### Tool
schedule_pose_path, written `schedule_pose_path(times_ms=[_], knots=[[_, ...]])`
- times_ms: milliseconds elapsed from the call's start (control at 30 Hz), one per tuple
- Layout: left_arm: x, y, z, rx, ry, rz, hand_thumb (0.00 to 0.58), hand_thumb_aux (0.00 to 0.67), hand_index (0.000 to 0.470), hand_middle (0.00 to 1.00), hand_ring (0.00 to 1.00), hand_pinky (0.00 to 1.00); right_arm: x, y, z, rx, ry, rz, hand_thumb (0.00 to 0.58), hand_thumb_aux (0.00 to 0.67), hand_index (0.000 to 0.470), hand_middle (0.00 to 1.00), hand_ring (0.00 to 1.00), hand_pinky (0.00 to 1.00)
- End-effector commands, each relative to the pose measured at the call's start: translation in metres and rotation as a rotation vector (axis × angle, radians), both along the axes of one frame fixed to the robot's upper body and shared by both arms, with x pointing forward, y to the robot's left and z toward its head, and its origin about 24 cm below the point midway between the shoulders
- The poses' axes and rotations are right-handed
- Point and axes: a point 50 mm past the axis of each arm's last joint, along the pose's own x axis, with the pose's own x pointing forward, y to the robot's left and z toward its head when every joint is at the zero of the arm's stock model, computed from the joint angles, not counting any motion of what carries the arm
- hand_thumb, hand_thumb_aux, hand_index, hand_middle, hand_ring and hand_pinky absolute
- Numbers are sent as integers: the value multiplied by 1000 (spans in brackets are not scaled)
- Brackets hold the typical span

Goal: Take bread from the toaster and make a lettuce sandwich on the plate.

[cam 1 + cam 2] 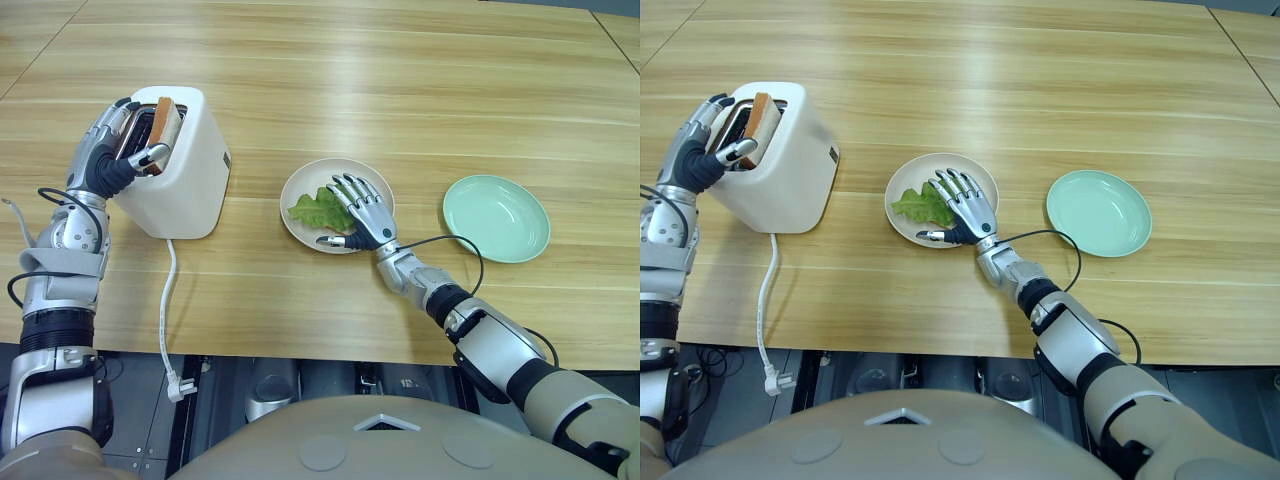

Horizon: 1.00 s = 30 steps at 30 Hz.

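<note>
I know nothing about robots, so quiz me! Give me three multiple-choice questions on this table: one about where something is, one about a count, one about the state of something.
1. Where does the lettuce lie?
A. green plate
B. a cutting board
C. beige plate

2. How many plates are on the table?
A. two
B. one
C. four

3. The right hand is:
A. clenched in a fist
B. spread open
C. gripping a cup

Answers:
1. C, the leaf sits on the beige plate.
2. A, one beige and one green.
3. B, its fingers fan out over the lettuce, holding nothing.
</note>
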Motion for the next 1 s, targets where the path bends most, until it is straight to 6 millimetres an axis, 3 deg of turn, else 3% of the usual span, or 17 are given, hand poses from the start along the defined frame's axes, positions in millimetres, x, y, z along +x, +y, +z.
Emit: schedule_pose_path(times_ms=[33,100,133,233,267,300,367,400,433,500,767,1000], knots=[[-2,0,-8,10,58,-16,0,0,0,0,0,0,0,-5,2,39,-9,-25,0,0,0,0,0,0],[-3,-3,-9,3,71,-39,0,0,0,0,0,0,1,-7,4,48,-20,-29,0,0,0,0,0,0],[-3,-4,-10,1,75,-44,36,21,14,0,0,0,1,-7,5,52,-25,-30,0,0,0,0,0,0],[-3,-4,-11,-3,83,-46,307,210,144,0,0,0,2,-8,7,60,-32,-32,0,0,0,0,0,0],[-3,-5,-12,-3,90,-49,307,210,144,0,0,0,2,-8,7,61,-35,-32,0,0,0,0,0,0],[-3,-6,-13,-6,97,-54,441,342,235,0,0,0,2,-9,8,65,-38,-33,0,0,0,0,0,0],[-3,-8,-15,-14,106,-62,505,428,294,0,0,0,2,-10,9,68,-42,-35,0,0,0,0,0,0],[-3,-8,-15,-16,107,-63,505,428,294,0,0,0,3,-10,9,68,-42,-37,0,0,0,0,0,0],[-3,-8,-16,-17,108,-63,553,525,361,0,0,0,3,-11,9,68,-42,-39,0,0,0,0,0,0],[-2,-9,-17,-17,111,-66,580,670,460,0,0,0,3,-11,9,69,-42,-42,0,0,0,0,0,0],[0,-11,-16,-60,92,-86,580,670,460,0,0,0,3,-11,9,71,-41,-47,0,0,0,0,0,0],[6,-8,3,-210,-37,-81,580,670,460,0,0,0,3,-10,9,74,-41,-45,0,0,0,0,0,0]])
